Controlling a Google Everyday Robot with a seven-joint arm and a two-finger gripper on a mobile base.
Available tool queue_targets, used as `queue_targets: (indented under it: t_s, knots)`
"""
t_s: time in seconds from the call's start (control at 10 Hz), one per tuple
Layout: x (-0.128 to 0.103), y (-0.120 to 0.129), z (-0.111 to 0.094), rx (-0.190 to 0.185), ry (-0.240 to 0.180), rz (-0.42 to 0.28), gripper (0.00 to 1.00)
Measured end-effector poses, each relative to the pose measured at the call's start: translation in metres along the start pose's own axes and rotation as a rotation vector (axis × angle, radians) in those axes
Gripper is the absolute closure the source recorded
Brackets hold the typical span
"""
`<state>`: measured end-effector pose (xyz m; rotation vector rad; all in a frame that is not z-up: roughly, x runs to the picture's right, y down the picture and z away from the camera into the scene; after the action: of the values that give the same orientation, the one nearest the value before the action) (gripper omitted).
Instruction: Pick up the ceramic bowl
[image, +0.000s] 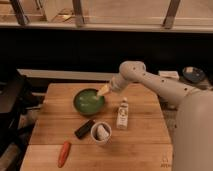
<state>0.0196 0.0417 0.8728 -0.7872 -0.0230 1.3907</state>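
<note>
Now the open pincer (103, 90) hangs at the arm-side rim of the ceramic bowl (88, 101), held above the wooden surface (55, 125); it seems not yet touching, so straddle the rim squarely before closing

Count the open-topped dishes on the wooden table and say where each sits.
2. The green ceramic bowl sits at the back middle of the table, with the pincer at its right rim. The white cup stands nearer the front. None seems hidden.

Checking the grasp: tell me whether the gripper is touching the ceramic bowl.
Cannot tell. In the camera view the gripper overlaps the rim of the ceramic bowl, showing neither contact nor a gap plainly.
</note>
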Motion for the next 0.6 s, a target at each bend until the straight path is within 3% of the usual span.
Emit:
queue_targets:
  t_s: [0.6]
  knots:
    - [0.009,0.007,0.063,-0.072,0.126,0.012,0.2]
